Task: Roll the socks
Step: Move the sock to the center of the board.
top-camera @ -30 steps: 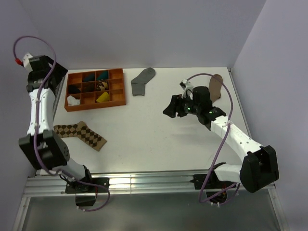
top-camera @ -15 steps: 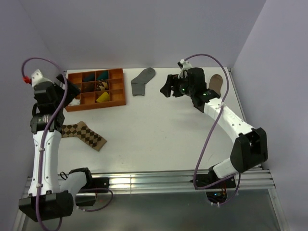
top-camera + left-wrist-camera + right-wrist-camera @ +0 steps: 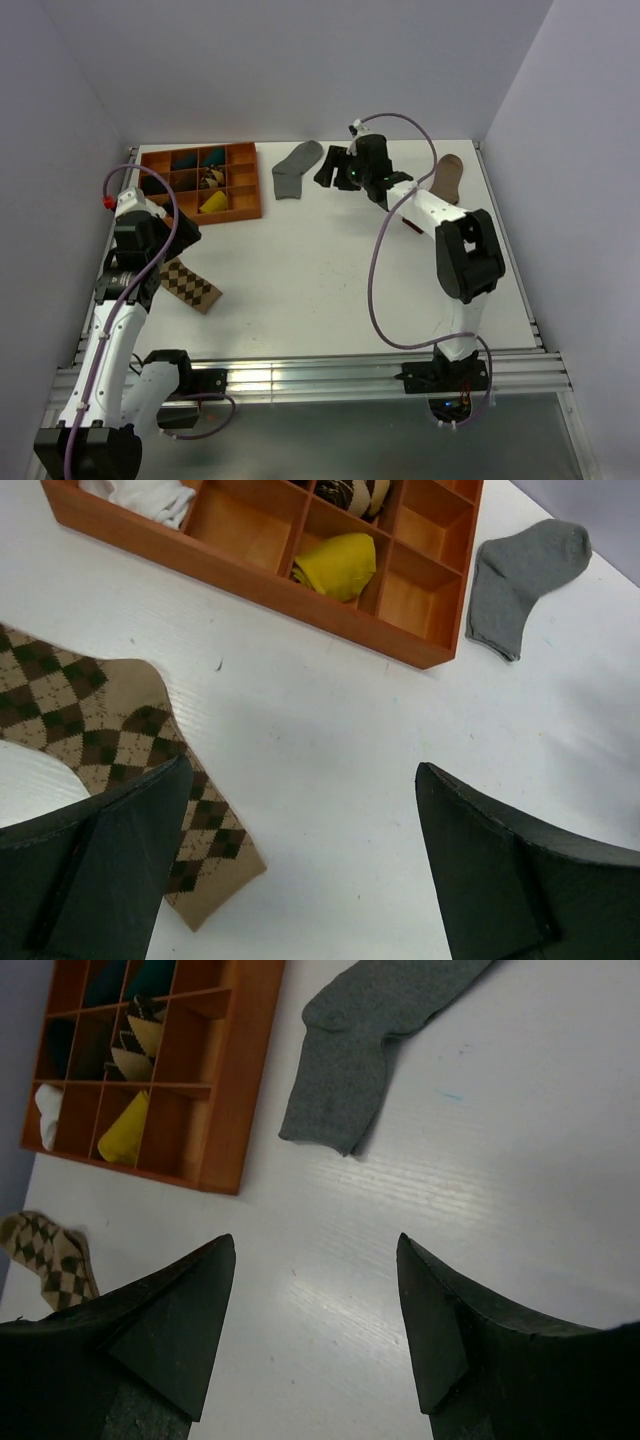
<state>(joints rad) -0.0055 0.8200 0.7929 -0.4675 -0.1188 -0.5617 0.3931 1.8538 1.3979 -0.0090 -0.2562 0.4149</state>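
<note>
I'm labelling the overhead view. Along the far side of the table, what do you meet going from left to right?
orange tray → grey sock → right pincer → brown sock

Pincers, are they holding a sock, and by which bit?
Nothing is held. The left pincer and right pincer are both open and empty; the grey sock lies untouched.

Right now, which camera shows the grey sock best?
Right wrist: the grey sock lies large and flat, though its toe runs off the top edge. Left wrist shows it whole but small; the top view, whole and smallest.
</note>
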